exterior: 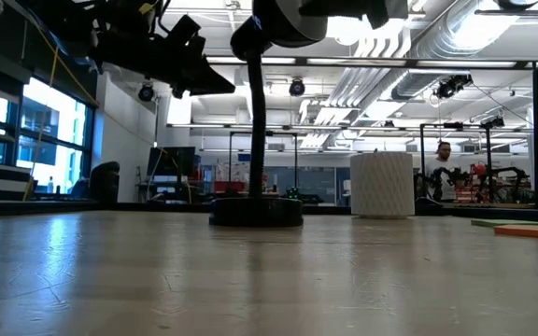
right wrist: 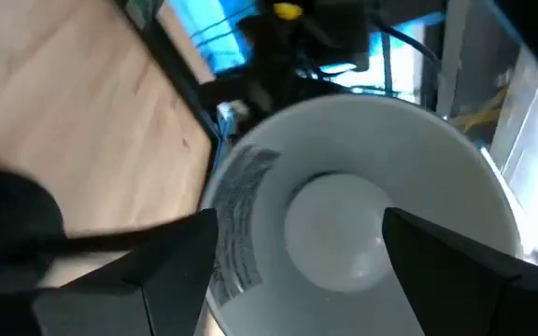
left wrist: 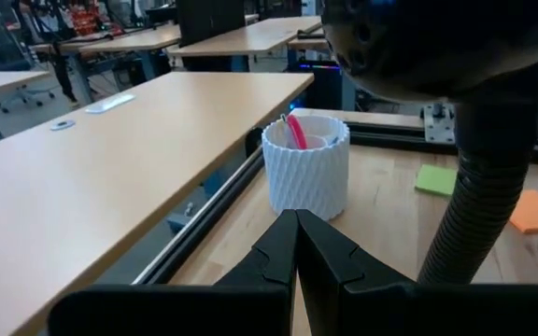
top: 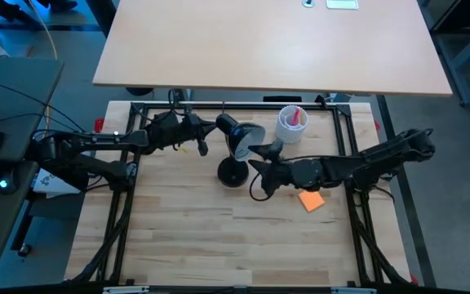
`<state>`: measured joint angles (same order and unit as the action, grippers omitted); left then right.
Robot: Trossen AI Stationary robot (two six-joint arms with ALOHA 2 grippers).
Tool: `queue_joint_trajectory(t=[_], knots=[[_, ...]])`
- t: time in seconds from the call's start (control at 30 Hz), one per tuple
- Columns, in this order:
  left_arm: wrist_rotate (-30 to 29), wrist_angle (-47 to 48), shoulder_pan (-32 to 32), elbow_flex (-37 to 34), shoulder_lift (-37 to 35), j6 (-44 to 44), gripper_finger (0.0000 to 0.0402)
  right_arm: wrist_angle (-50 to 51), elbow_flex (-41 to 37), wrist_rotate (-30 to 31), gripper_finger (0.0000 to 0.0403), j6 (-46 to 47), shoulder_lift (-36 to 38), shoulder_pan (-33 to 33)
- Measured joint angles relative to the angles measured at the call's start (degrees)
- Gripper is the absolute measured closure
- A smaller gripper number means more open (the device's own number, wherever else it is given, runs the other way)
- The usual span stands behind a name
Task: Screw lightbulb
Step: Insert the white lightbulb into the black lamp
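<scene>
Wooden surface point(top: 178, 237) carries black lamp point(top: 233, 155) near far edge. Lightbulb point(right wrist: 336, 231) sits inside white lamp shade point(right wrist: 456, 177), seemingly in socket. Right tool point(right wrist: 292, 266) spread wide either side of bulb, not gripping. Left tool point(left wrist: 296, 245) pinched together beside lamp neck point(left wrist: 474, 210). Risk: bulb cross-threads if tool closes off-centre; lamp may tip. White cup point(top: 291, 122) stands nearby.

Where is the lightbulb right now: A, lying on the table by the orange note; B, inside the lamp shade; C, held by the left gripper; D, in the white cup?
B: the right wrist view shows the lightbulb seated inside the white interior of the lamp shade, with the right gripper open in front of it.
</scene>
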<state>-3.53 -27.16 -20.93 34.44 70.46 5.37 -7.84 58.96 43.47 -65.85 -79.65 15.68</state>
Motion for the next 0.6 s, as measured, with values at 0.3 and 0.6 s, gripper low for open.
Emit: queue_joint_trajectory(t=[0.3,0.6], knots=[[6.87,-10.65,-4.11,0.00,0.04,-1.91,0.0400,-5.24,0.02,4.50,0.0103,-24.31,-2.54,-0.96],[22.80,-12.65,-12.10,0.04,0.13,-6.85,0.0401,-7.89,0.02,0.56,0.0103,-26.17,-2.54,-4.18]])
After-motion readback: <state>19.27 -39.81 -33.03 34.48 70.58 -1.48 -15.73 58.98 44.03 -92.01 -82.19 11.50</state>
